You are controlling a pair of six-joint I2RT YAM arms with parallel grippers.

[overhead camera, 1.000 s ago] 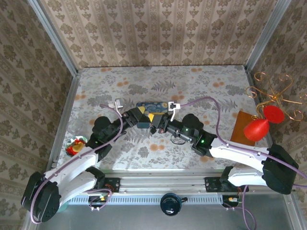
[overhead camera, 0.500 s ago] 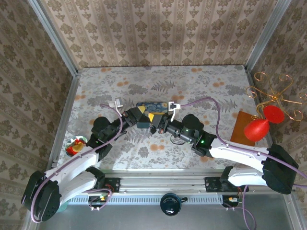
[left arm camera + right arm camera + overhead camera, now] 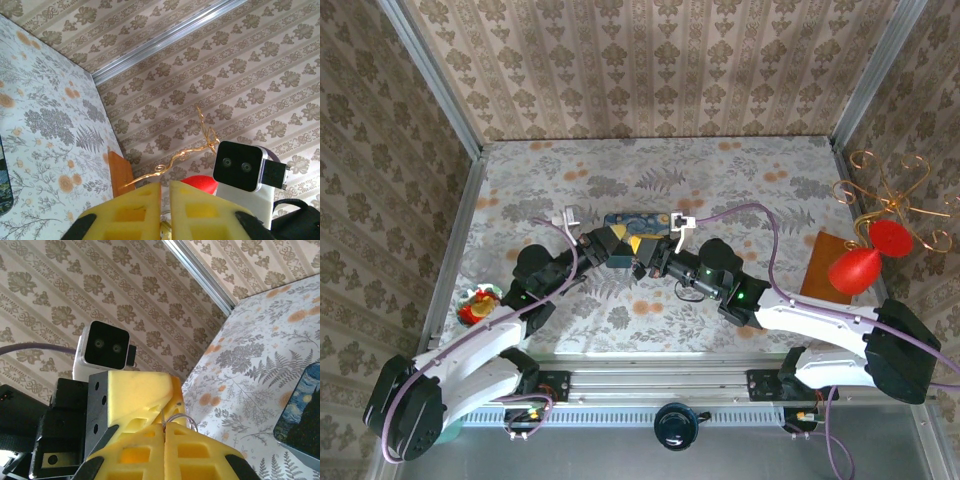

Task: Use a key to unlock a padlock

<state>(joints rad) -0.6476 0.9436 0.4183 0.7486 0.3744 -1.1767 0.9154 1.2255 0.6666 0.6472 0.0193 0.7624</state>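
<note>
My two grippers meet tip to tip at mid-table, just in front of the blue swirly tin (image 3: 642,221). The right gripper (image 3: 642,262) (image 3: 164,427) is shut, and a thin wire key ring (image 3: 181,421) sticks out from between its pads. The left gripper (image 3: 617,243) (image 3: 165,186) is closed to a narrow slit right against it, and its yellow fingers (image 3: 140,385) stand over the ring. Deep in that slit sits a small brass-coloured piece (image 3: 166,227), apparently the key. The padlock is hidden.
A brown wooden block (image 3: 823,264), a red balloon-shaped thing (image 3: 860,268) and a gold wire stand (image 3: 890,190) stand at the right edge. A small colourful object (image 3: 478,303) lies at the left edge. Patterned walls close in the table.
The left gripper's jaws have closed from a wider gap to a narrow slit beside the right gripper. The right arm has stayed where it was.
</note>
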